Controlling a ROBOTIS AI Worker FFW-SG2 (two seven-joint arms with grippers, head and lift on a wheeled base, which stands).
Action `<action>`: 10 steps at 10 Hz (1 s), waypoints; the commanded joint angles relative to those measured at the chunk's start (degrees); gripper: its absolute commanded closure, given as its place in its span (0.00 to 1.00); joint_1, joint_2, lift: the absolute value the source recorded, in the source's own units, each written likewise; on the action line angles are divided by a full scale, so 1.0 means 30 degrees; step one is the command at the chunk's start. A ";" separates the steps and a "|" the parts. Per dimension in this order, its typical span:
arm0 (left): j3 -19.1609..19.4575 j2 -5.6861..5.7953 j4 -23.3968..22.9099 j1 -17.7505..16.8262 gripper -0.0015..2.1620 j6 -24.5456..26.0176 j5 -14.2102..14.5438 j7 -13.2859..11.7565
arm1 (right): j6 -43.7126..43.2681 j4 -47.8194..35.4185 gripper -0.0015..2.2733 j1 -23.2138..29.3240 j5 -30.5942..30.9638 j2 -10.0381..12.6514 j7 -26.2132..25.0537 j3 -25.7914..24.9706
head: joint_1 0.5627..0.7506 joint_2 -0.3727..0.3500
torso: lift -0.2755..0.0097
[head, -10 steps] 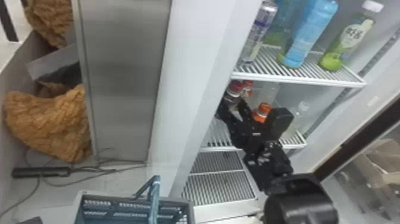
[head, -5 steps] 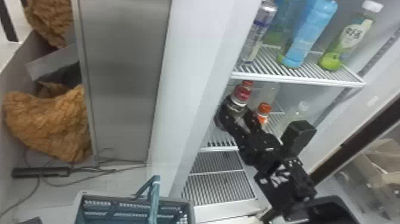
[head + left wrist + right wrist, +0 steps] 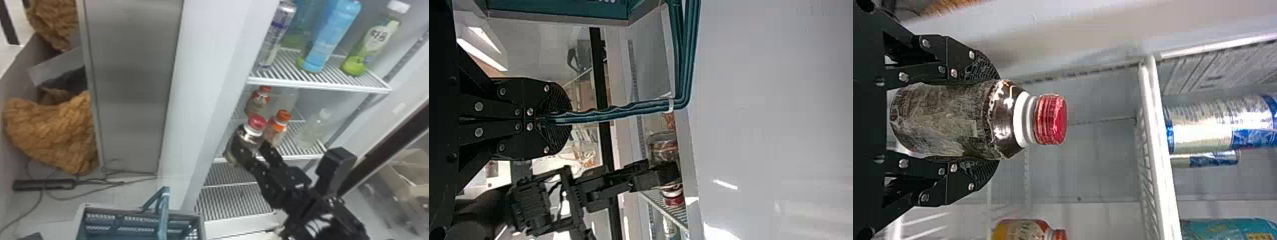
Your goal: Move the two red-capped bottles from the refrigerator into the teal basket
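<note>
1. Your right pincer (image 3: 990, 120) had the dark red-capped bottle (image 3: 955, 120) pinched around its body, cap free, at the front of the lower shelf (image 3: 303, 156). Your left pincer (image 3: 555, 119) was closed on the basket handle (image 3: 614, 112).
2. The step in hand, as you'd judge it, was bringing that bottle out. It called for an even grip and a straight draw toward you until the base cleared the shelf's lip; the base was hidden, so you couldn't tell whether it had.
3. Next you'd want to swing around the refrigerator's pale side wall (image 3: 201, 95), which stood between shelf and teal basket (image 3: 183, 213), then lower the bottle beside the raised handle, not onto it. A steady left hold would help keep the basket from tipping.
4. Close by stood an orange-capped bottle (image 3: 277, 129), with a red-topped one (image 3: 258, 103) farther back; you couldn't be sure which was the second target. A careless sideways move could have knocked the nearer one.
5. Overhead, the upper shelf (image 3: 319, 85) limited your lift. It bore a blue bottle (image 3: 332, 38) and a green-based one (image 3: 373, 44).
</note>
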 commanded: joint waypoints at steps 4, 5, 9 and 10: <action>0.0088 -0.0001 0.0000 0.0094 0.54 -0.0006 -0.0038 -0.0086 | 0.4549 -0.3814 0.36 0.3567 -0.0409 0.0746 0.0768 -0.1435 | 0.70 0.03 | 0.18; 0.0126 -0.0001 0.0000 0.0141 0.54 -0.0006 -0.0038 -0.0086 | 0.5768 -0.4329 0.36 0.4036 -0.0447 0.0600 0.1003 -0.1473 | 0.70 0.03 | 0.18; 0.0126 -0.0001 0.0000 0.0094 0.54 -0.0006 -0.0038 -0.0086 | 0.9377 -0.3157 0.36 0.3520 -0.0599 0.0395 0.2819 -0.0711 | 0.70 0.03 | 0.18; 0.0088 -0.0001 0.0000 0.0094 0.54 -0.0006 -0.0038 -0.0086 | 0.9705 -0.2454 0.36 0.2911 -0.0599 0.0248 0.3405 -0.0292 | 0.70 0.03 | 0.18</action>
